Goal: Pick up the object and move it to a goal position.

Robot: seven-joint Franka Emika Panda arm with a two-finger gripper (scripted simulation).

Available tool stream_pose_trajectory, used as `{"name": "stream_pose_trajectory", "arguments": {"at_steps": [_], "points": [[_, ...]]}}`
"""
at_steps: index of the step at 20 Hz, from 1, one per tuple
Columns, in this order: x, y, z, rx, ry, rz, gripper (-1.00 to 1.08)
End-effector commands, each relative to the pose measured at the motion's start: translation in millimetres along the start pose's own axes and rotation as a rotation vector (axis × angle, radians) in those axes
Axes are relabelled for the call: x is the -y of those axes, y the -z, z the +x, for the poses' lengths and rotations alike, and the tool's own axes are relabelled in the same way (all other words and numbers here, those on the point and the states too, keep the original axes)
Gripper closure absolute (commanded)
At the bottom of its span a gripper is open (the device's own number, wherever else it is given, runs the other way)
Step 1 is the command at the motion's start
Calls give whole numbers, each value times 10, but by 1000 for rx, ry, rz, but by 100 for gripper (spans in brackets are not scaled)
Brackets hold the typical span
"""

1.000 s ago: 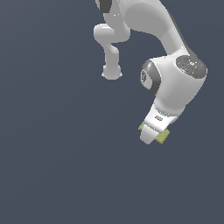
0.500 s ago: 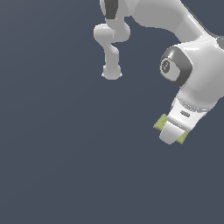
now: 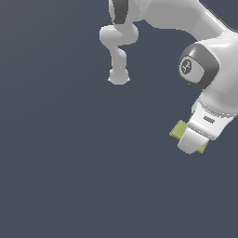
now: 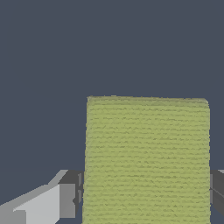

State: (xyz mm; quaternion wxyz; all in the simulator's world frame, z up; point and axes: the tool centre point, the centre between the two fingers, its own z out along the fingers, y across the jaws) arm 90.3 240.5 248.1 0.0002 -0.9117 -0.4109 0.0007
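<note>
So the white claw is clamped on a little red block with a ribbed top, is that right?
Not quite: the block is olive-yellow, not red. The wrist view shows its ribbed top filling the space between the fingers, and the exterior view shows the same colour sticking out on either side of the white gripper. The rest is right.

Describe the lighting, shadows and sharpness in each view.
Exterior view: flat, even light, soft shading on the white arm, no cast shadow on the plain grey background; the block peeks out on either side of the gripper. Wrist view: the block fills much of the frame, ribbed texture soft, edges slightly jagged; no glare, one finger evenly lit.
</note>
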Motion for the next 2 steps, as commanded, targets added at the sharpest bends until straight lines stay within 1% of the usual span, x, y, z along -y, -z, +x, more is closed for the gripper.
{"name": "stream_pose_trajectory", "arguments": {"at_steps": [1, 2], "points": [[0, 20, 15, -1, 0, -1, 108], [-1, 20, 16, -1, 0, -1, 108]]}}
